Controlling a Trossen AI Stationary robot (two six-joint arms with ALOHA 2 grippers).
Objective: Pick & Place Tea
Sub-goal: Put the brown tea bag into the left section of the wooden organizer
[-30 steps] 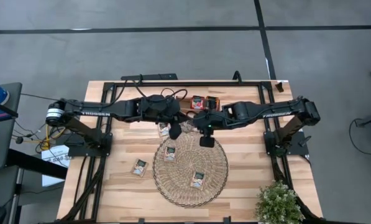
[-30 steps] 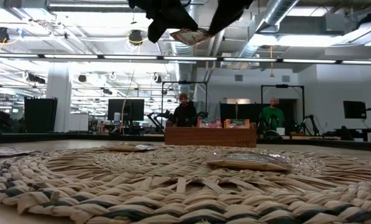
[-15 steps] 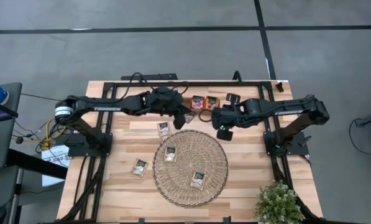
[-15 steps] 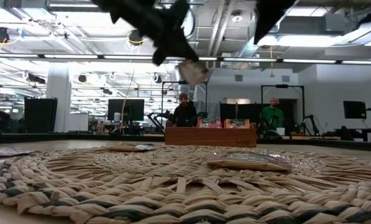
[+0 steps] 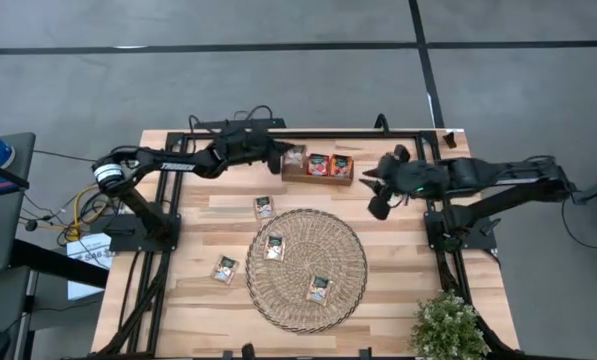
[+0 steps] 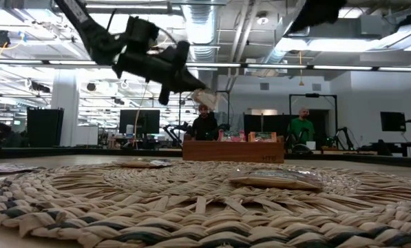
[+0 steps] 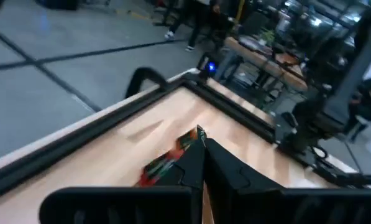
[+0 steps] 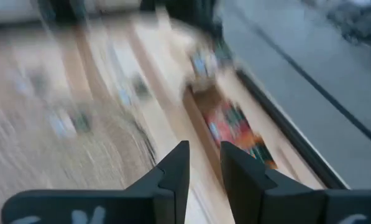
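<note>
My left gripper (image 5: 284, 158) is shut on a pale tea sachet (image 5: 295, 157) above the left end of the long wooden tray (image 5: 318, 180), which holds two red-orange sachets (image 5: 330, 166). In the low view the sachet (image 6: 208, 98) hangs well above the tray (image 6: 233, 150). My right gripper (image 5: 375, 195) stands open and empty to the right of the tray, clear of the table. Two sachets (image 5: 274, 247) lie flat on the round woven mat (image 5: 338, 250). Two more (image 5: 264, 207) lie on the bare wood to its left. My left gripper pinches the pale sachet between its two fingers. The sachet sits edge-on in the wrist view, and its free end (image 7: 199, 132) sticks out past the fingertips (image 7: 191, 163). The fingers come nearly level from the table's left. The sachet is lifted clear and tilted downward.
A potted plant (image 5: 448, 325) stands at the near right corner. Black frame rails (image 5: 308, 134) run along the far edge behind the tray. Both arm bases (image 5: 138, 230) stand at the table's sides. People sit at desks (image 6: 205, 124) far behind the table.
My left gripper has carried the pale sachet from above the mat's far edge toward the table's far edge and down, ending over the tray's left end. My right gripper has drawn back from the same spot toward the table's right edge.
</note>
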